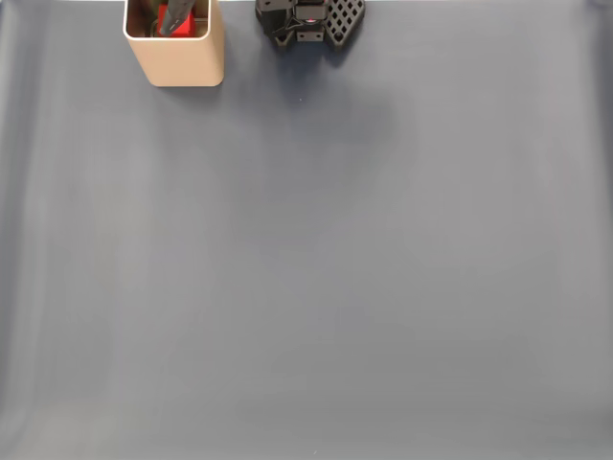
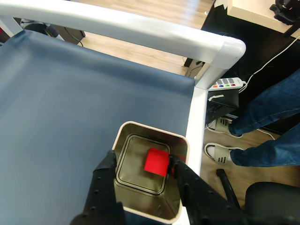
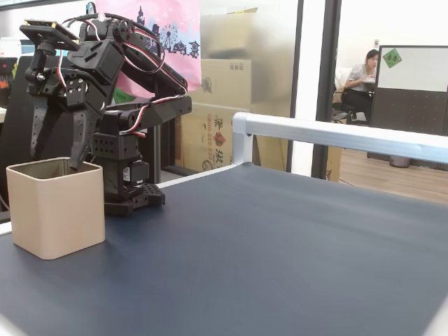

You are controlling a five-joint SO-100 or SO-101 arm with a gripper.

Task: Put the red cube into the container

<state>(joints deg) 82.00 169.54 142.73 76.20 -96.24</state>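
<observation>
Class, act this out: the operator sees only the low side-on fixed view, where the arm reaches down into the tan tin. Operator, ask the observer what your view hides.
Operator: Is the red cube in the container?
Observer: Yes. In the wrist view the red cube sits within the container, on its shiny floor.
Operator: Has the end effector let go?
Observer: Yes. The end effector has its fingers apart, above the cube.
Operator: Where is the tin on the table?
Observer: From above, the container stands at the top edge, left of the arm base.
</observation>
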